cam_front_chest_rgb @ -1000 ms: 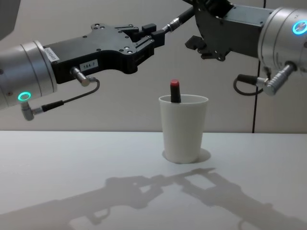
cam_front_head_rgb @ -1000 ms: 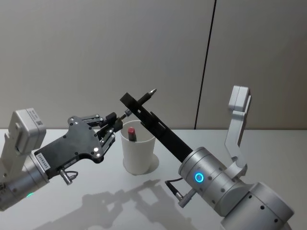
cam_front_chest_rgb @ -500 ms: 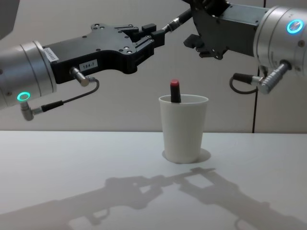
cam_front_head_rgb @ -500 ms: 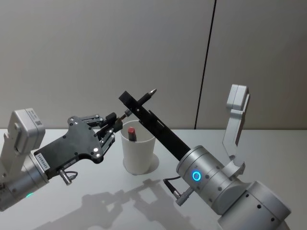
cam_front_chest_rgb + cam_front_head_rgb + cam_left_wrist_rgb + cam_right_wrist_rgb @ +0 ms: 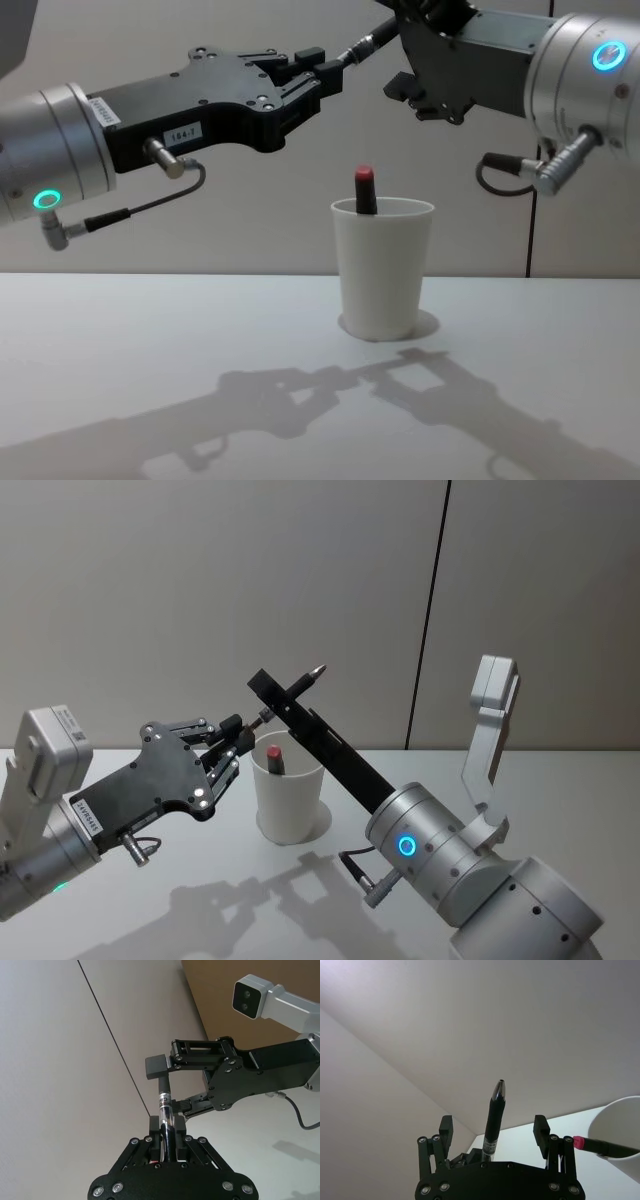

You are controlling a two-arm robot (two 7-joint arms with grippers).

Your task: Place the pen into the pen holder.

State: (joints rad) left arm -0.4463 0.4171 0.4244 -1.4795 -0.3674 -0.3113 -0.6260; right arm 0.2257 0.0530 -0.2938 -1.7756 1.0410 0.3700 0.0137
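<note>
A black pen (image 5: pixel 300 685) with a silver tip hangs slanted above the white pen holder (image 5: pixel 288 800). My left gripper (image 5: pixel 238 732) is shut on its lower end, seen close in the left wrist view, where the pen (image 5: pixel 164 1105) sits pinched at my left gripper (image 5: pixel 167 1127). My right gripper (image 5: pixel 492 1127) is open, its fingers spread wide on either side of the pen (image 5: pixel 495 1110) without touching it. In the chest view both grippers meet high over the pen holder (image 5: pixel 382 265), left gripper (image 5: pixel 325 72) and right gripper (image 5: pixel 398 45).
A red-capped marker (image 5: pixel 365 190) stands inside the cup, leaning on its rim. The white table (image 5: pixel 150 380) stretches around the cup. A grey wall with a dark vertical seam (image 5: pixel 428 610) stands behind.
The right arm's body has shifted slightly to the left. Both grippers and the pen stay where they were.
</note>
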